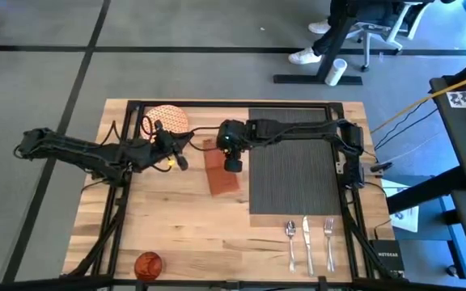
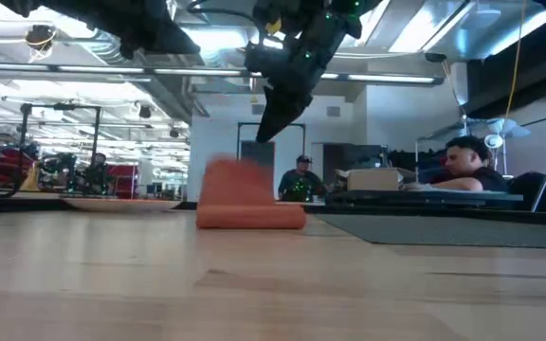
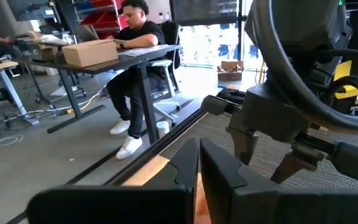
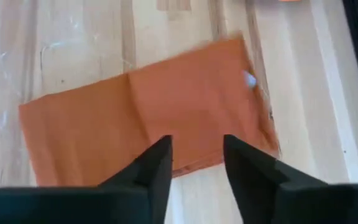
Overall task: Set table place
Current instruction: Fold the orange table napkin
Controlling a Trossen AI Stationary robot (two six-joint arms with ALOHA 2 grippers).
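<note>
Counter: light-wood counter lying in a grey-floored workroom; people sitting at desks beyond.
Placemat: dark ribbed placemat lying on the counter's right half.
Plate: plate sitting at the far edge, left of centre.
Napkin: napkin with one end raised off the counter, just left of the placemat.
High view only: fork, knife, spoon lying near the front edge; cup sitting front left.
Right end effector: right end effector hovering over the napkin, fingers parted, holding nothing.
Left end effector: left end effector hanging beside the plate, fingers nearly touching.

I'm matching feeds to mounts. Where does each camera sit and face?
High: overhead, straight down on the table; both arms.
Low: tabletop height, level across; napkin, arms above.
Left wrist: forward past the shut left hand toward the right arm.
Right wrist: down past the open right hand; napkin, shared with high and low.
</note>
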